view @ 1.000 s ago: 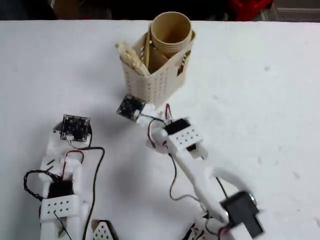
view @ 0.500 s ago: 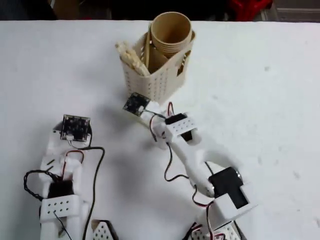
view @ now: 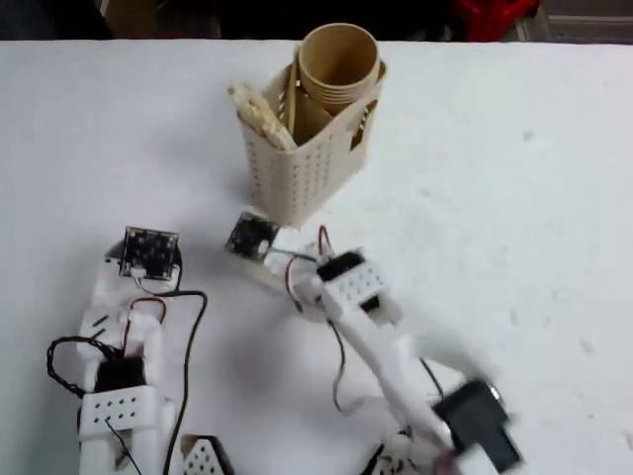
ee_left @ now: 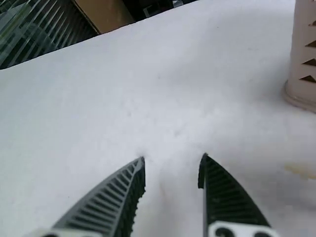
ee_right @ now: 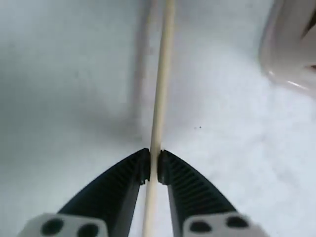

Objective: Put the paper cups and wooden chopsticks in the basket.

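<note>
Table (view: 514, 148), white and broad, carries everything. Two white arms lie over its near half: the right arm (view: 386, 346) stretches at a slant toward the middle, its wrist end just short of the basket, and the left arm (view: 124, 366) sits well apart from it on the near left side, pointing straight up the table. The basket (view: 302, 163), a pale tub with a perforated wall, stands upright toward the far middle of the table; its base also shows at the edge of the left wrist view (ee_left: 303, 59) and of the right wrist view (ee_right: 291, 44). Inside it, at the far corner, a stack of tan paper cups (view: 339, 61) stands upright with the open mouth up. A bundle of wooden chopsticks (view: 259, 114) leans out of the basket's left corner, beside the cups. The left gripper (ee_left: 170, 173) is low over bare table, its two dark ribbed fingers (ee_left: 118, 197) spread apart with nothing between them. The right gripper (ee_right: 153, 165) has its fingers pinched on a single chopstick (ee_right: 160, 98), which runs from between the tips straight ahead over the table, passing beside the basket's base; whether it rests on the table or hangs just above cannot be told.
</note>
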Controlling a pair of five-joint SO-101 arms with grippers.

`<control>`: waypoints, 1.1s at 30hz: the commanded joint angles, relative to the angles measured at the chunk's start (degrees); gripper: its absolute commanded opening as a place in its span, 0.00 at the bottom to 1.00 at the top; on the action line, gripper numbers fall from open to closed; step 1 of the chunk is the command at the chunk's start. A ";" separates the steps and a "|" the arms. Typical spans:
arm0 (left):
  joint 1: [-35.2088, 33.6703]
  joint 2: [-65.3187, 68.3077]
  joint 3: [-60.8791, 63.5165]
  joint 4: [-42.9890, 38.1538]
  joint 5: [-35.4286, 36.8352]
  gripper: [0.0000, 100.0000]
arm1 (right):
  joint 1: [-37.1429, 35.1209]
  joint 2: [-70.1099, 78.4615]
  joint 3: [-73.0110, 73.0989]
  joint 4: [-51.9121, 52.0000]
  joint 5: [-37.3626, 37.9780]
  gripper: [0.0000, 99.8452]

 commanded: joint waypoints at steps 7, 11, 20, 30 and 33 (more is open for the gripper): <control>0.75 -1.19 0.00 0.26 -0.62 0.19 | -1.27 -38.55 -2.37 5.23 -10.64 0.02; 0.75 -1.19 0.00 0.26 -0.62 0.19 | 0.84 -41.98 -15.12 5.05 -16.18 0.02; 0.75 -1.19 0.00 0.26 -0.62 0.19 | 6.37 -17.89 -40.35 -14.99 -21.45 0.02; 0.75 -1.19 0.00 0.26 -0.62 0.19 | 6.29 2.51 -51.08 -25.98 -14.24 0.02; 0.75 -1.19 0.00 0.26 -0.62 0.19 | 5.85 2.07 -43.43 -35.03 -13.98 0.02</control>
